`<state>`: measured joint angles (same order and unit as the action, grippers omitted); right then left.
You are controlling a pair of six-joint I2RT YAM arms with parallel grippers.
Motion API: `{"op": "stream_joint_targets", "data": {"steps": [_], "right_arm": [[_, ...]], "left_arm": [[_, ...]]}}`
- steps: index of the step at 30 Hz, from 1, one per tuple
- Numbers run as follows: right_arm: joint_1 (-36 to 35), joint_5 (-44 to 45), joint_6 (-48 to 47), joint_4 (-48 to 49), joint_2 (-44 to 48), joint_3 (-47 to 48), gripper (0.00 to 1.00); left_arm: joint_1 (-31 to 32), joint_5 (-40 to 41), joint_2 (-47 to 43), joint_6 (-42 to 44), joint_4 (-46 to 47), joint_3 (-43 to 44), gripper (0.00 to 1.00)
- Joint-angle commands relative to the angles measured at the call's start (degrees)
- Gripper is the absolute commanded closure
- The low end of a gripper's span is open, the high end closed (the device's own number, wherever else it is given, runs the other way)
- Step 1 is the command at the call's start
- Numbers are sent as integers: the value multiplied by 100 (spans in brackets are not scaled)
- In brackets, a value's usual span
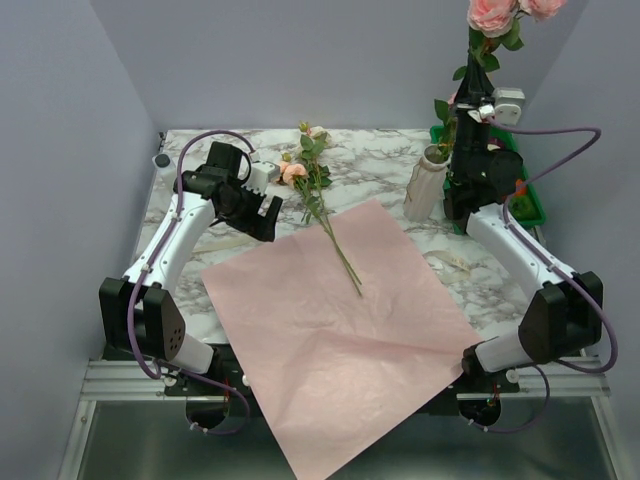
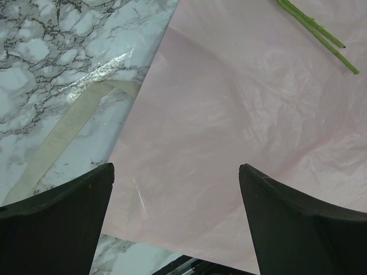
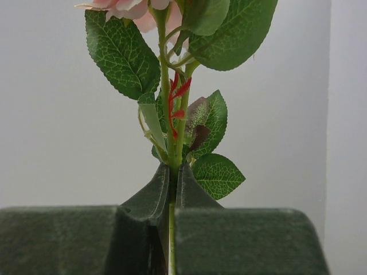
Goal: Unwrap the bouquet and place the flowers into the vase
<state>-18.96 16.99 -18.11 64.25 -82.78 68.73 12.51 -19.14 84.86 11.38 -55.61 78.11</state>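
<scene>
Left gripper hung wide open and empty over the left edge of the flat pink paper. Loose flowers lay across the paper's far corner. Vase stood right of the paper; just beside it the right gripper pinched a rose stem upright, blooms above the rim.

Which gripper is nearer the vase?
Right. The right gripper, jaws shut on a rose stem, is raised just right of the vase. The left gripper, jaws open, hangs over the left edge of the pink paper, far to the vase's left.
</scene>
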Motion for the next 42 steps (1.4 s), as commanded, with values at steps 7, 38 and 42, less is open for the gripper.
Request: {"op": "stream_joint_targets", "data": {"steps": [7, 38, 42], "right_arm": [[94, -442, 184, -167, -124, -536, 99], [340, -2209, 1793, -2380, 1493, -1118, 25], [340, -2227, 1793, -3531, 1572, -265, 23]], "left_arm": [[-91, -90, -145, 93, -63, -76, 1], [-153, -134, -259, 163, -90, -164, 1], [-153, -125, -286, 189, -143, -138, 1]]}}
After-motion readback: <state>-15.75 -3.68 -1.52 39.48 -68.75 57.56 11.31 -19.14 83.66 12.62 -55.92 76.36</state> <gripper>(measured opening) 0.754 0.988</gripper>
